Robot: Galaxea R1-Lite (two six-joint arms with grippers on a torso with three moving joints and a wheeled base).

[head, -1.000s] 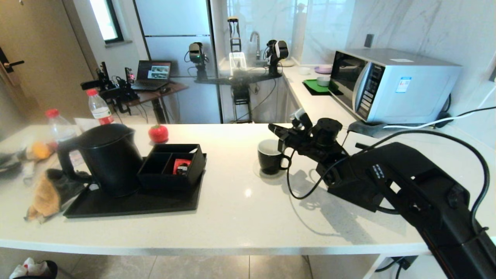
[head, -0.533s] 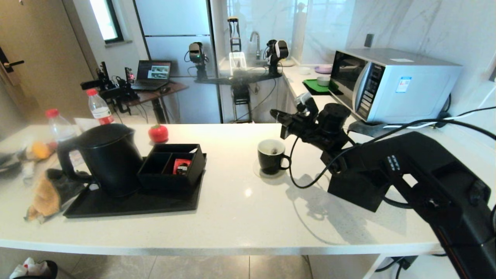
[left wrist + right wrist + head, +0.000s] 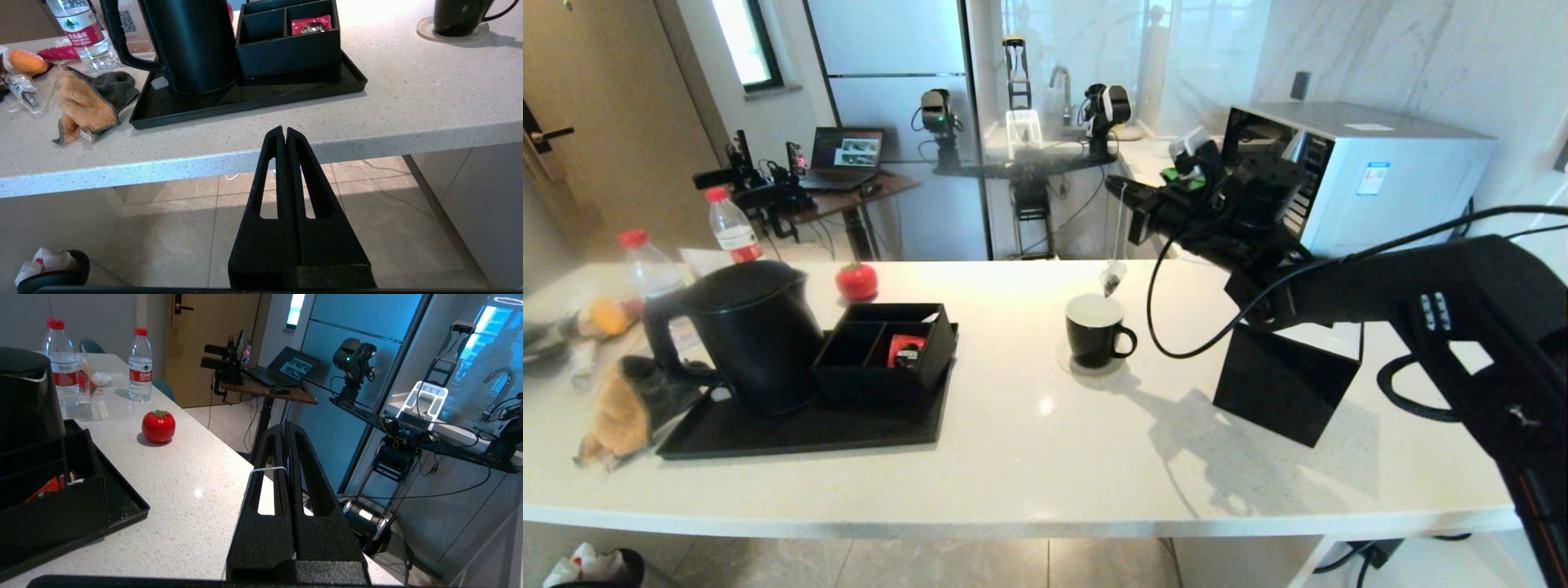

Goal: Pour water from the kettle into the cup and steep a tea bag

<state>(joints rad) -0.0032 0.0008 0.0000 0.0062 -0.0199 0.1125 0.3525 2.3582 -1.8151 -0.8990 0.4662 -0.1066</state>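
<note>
The tea bag (image 3: 1112,278) has been lifted out and is dangled just above the cup (image 3: 1097,329) by its string, pinched in the closed right gripper (image 3: 1117,189); steeping seems over.

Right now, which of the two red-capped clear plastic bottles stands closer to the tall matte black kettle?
The nearer red-capped clear plastic bottle, just behind the tall matte black kettle by its handle. The other bottle stands farther back on the white counter.
</note>
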